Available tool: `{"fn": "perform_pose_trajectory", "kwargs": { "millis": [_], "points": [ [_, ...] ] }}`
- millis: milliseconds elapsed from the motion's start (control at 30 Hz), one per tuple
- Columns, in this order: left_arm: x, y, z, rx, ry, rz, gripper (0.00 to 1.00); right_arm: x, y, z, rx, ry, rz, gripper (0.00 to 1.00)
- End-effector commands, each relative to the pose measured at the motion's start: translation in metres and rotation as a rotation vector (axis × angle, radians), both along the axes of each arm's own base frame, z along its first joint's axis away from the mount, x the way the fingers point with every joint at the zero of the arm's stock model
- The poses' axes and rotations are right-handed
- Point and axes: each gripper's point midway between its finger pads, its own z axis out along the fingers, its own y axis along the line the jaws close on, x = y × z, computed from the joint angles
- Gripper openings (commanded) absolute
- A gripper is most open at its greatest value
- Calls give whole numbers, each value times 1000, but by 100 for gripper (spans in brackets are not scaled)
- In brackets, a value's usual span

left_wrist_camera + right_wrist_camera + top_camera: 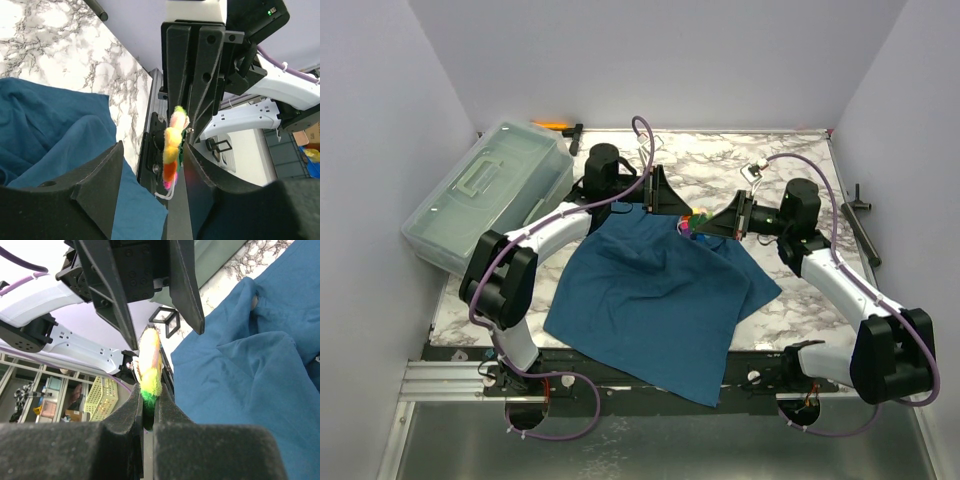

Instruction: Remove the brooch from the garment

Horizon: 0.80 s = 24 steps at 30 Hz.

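1. Nearest, at the front edge of the marble-patterned tabletop [785,310], the two arm bases sat side by side, and each white arm reached away over the surface.
2. Just beyond the bases lay the garment [650,300], a dark teal T-shirt. It was rumpled across the middle of the tabletop, and its near corner lay past the front edge, over the black rail.
3. Farther on, up in the air, the two grippers met almost tip to tip. The left gripper [672,207] came in from the left and the right gripper [713,225] from the right.
4. Between them sat the brooch [694,222], a small fuzzy flower of yellow, green, orange and red, held up in the air. It was not fastened to the cloth.
5. The right gripper's jaws were pressed together on the brooch, pinching it edge-on by its green end, as its own wrist view showed.
6. The left gripper's jaws stood spread, one on each side of the brooch and close to it.
7. In the left wrist view a thin white loop [167,194] hung just under the brooch.
8. Farthest off, a clear lidded plastic box [490,195] stood at the far left of the tabletop. An orange-handled tool [555,125] lay behind it by the back wall, and a black tool [860,215] lay along the far right edge.
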Motion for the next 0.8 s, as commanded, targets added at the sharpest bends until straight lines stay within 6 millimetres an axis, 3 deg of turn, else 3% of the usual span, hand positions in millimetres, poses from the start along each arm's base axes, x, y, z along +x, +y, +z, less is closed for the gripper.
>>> {"fn": "perform_pose_trajectory", "kwargs": {
  "millis": [0,267,533,767],
  "points": [
    [-16,3,8,-3,-35,-44,49,-8,1,19,12,-81,55,1],
    [-28,-2,11,-8,-60,-86,37,-7,2,18,10,-83,63,1],
    [-35,-6,12,-12,-68,-119,36,-4,2,17,4,-79,61,1],
    [-39,-8,15,-18,-82,-136,21,-3,2,13,-7,-72,59,1]
  ]
}}
